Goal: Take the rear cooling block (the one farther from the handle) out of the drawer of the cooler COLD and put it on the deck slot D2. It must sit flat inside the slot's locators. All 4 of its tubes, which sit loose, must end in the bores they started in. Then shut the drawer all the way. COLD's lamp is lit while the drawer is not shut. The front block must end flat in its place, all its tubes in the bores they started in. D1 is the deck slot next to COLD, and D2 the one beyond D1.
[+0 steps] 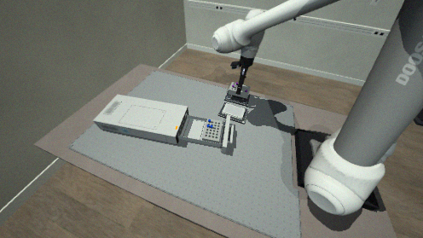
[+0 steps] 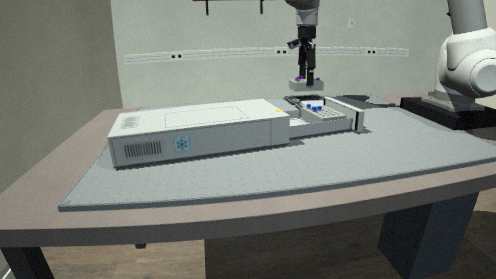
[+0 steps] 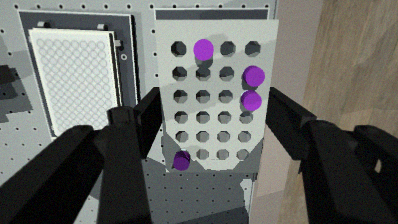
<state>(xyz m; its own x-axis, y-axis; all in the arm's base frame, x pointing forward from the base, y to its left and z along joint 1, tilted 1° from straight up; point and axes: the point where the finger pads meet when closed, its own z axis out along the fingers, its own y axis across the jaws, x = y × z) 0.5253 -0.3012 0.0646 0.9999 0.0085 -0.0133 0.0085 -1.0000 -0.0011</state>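
My gripper (image 1: 240, 91) (image 2: 306, 80) (image 3: 213, 102) is shut on the rear block (image 2: 299, 85) (image 3: 215, 31), a pale block with several purple tubes standing in its bores. The block looks level and hangs a little above the dark slot D2 (image 1: 237, 101) (image 3: 212, 14), with a gap under it in the exterior view; it hides most of the slot. The drawer (image 1: 194, 137) (image 2: 320, 129) of the white cooler COLD (image 1: 141, 119) (image 2: 200, 116) stands open. The front block (image 1: 211, 132) (image 2: 331, 113) sits in it with blue tubes; its rear place is empty. The lamp (image 1: 176, 127) (image 2: 278, 111) is lit orange.
Slot D1 (image 1: 222, 113) (image 3: 127, 50), between the drawer and D2, holds a white well plate (image 1: 234, 110) (image 3: 75, 80). The drawer's upright handle front (image 1: 226, 133) (image 2: 359, 119) stands near D1. The table edge and floor lie beyond D2.
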